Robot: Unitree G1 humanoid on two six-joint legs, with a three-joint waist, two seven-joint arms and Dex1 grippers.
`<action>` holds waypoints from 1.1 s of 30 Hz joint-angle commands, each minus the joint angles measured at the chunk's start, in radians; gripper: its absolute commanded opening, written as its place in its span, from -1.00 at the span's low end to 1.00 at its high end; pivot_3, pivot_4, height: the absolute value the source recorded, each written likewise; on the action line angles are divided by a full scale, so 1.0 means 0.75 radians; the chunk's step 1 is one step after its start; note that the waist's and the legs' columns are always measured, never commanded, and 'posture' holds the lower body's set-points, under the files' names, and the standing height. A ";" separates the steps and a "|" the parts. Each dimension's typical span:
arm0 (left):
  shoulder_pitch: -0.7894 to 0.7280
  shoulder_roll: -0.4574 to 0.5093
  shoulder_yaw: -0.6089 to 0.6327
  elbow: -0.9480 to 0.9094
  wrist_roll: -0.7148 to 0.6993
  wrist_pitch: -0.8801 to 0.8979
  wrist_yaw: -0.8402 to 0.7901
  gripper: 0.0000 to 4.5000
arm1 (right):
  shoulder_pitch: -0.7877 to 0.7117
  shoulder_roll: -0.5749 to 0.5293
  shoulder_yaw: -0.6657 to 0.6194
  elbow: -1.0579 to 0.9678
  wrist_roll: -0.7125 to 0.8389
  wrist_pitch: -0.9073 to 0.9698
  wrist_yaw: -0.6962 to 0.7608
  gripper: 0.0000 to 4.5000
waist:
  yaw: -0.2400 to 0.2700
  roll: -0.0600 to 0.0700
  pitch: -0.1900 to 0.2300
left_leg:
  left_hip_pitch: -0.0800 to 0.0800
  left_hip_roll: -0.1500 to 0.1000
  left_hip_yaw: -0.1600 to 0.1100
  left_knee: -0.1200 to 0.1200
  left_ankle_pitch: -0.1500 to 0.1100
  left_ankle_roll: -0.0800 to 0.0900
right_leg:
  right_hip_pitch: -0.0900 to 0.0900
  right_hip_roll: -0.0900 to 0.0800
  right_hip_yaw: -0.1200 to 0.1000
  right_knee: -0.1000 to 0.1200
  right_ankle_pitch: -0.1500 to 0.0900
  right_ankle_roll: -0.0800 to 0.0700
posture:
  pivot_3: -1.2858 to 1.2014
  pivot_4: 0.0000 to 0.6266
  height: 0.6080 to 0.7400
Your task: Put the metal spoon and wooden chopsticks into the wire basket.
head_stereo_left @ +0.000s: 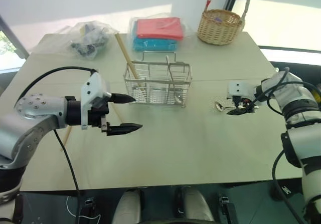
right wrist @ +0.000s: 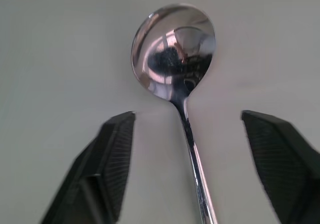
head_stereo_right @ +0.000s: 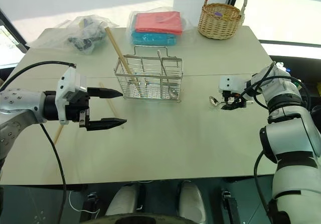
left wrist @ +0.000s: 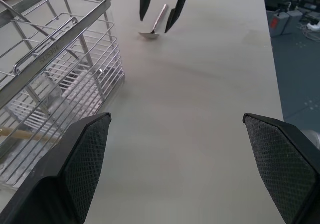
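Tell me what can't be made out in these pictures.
- Metal spoon: handle end cut off by the right wrist view's bottom edge.
- Chopstick on the table: mostly hidden behind the left hand in the eye views.
- Clear plastic bag: dark contents too small to identify.
- Wicker basket: its inside is hidden by its rim.

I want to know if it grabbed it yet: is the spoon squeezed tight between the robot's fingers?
No, the metal spoon lies on the table with a gap on each side of its handle to the right gripper fingers.

Silver metal spoon [right wrist: 172,51]; black cross-hatched fingers [right wrist: 112,154]; silver wire basket [head_stereo_left: 158,85].
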 commanded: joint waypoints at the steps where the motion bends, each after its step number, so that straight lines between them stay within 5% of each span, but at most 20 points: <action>1: -0.030 0.007 0.033 -0.014 -0.017 0.005 0.007 1.00 | -0.054 -0.021 0.000 0.013 -0.024 0.004 -0.015 -0.26 | -0.001 0.000 0.000 | 0.000 0.000 0.000 0.000 0.000 0.000 | 0.000 0.000 0.000 0.000 0.000 0.000 | 0.03 -0.52 0.49; 4: -0.044 0.005 0.040 -0.019 -0.032 0.021 0.014 1.00 | -0.059 -0.018 -0.002 0.023 -0.040 0.019 -0.032 -0.96 | -0.002 0.000 0.000 | 0.000 0.000 0.000 0.000 0.000 0.000 | 0.000 0.000 0.000 0.000 0.000 0.000 | 0.03 -0.52 0.49; 5: -0.050 0.004 0.041 -0.020 -0.038 0.026 0.017 1.00 | -0.060 -0.016 0.000 0.026 -0.047 0.025 -0.031 -0.99 | -0.002 0.000 0.000 | 0.000 0.000 0.000 0.000 0.000 0.000 | 0.000 0.000 0.000 0.000 0.000 0.000 | 0.03 -0.52 0.49; 16: -0.056 0.011 0.059 -0.005 -0.039 0.012 0.034 1.00 | -0.055 -0.009 0.007 0.026 -0.076 0.001 -0.004 -0.99 | -0.002 0.000 0.000 | 0.001 0.000 0.000 0.000 0.000 0.000 | 0.000 0.000 0.000 0.000 0.000 0.000 | 0.03 -0.52 0.49; 20: -0.051 0.005 0.062 -0.009 -0.034 0.005 0.043 1.00 | -0.052 -0.015 0.009 0.023 -0.087 -0.028 -0.024 -0.41 | -0.002 0.000 0.000 | 0.001 0.000 0.000 0.000 0.000 0.000 | 0.000 0.000 0.000 0.000 0.000 0.000 | 0.03 -0.52 0.49; 33: -0.083 -0.001 0.065 0.003 -0.042 0.008 0.071 1.00 | -0.043 0.000 0.016 0.035 -0.095 -0.001 -0.010 -0.41 | -0.002 0.000 0.000 | 0.001 0.000 0.000 0.000 0.000 -0.001 | 0.001 0.000 0.000 0.001 0.000 0.000 | 0.03 -0.52 0.49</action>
